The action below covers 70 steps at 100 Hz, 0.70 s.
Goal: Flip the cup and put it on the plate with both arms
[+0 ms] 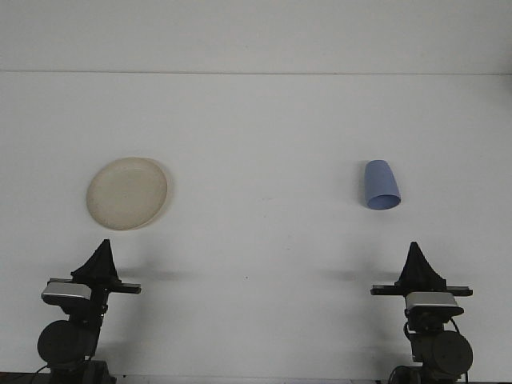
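At the bottom left of the front view, the left gripper sits low near the frame's edge, its dark fingers drawn together to a point aimed up the worktop, clenched on nothing. At the bottom right, the right gripper mirrors that pose, its fingers likewise closed to a tip and empty. Both are well apart from the objects. Above the left gripper, at centre left, lies the cream plate, bare. At centre right, above the right gripper, the blue cup lies on its side on the white surface, its wider open mouth toward the lower right. Plate and cup are well apart.
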Each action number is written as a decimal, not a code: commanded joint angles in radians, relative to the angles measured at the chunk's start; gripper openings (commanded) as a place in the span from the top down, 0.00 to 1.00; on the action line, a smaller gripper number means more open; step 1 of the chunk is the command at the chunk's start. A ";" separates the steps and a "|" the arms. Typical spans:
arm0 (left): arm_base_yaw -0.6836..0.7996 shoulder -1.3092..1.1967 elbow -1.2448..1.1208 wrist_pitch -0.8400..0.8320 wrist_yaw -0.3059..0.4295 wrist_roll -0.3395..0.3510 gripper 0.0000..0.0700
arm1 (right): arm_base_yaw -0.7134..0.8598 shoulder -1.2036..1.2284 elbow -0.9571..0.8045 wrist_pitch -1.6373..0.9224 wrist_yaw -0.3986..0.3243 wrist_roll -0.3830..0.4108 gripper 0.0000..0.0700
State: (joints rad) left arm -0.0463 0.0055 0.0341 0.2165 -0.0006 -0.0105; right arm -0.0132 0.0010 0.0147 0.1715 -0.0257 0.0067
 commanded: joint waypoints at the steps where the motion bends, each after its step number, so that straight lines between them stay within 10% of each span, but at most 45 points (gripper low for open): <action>1: 0.001 -0.002 -0.020 0.010 0.001 -0.002 0.98 | 0.000 0.000 -0.002 0.016 -0.001 -0.003 1.00; 70: 0.001 -0.002 -0.020 0.010 0.001 -0.002 0.98 | 0.000 0.138 0.446 -0.388 -0.001 -0.005 1.00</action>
State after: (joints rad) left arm -0.0463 0.0055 0.0341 0.2165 -0.0006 -0.0105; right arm -0.0132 0.0963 0.3939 -0.1768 -0.0257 0.0063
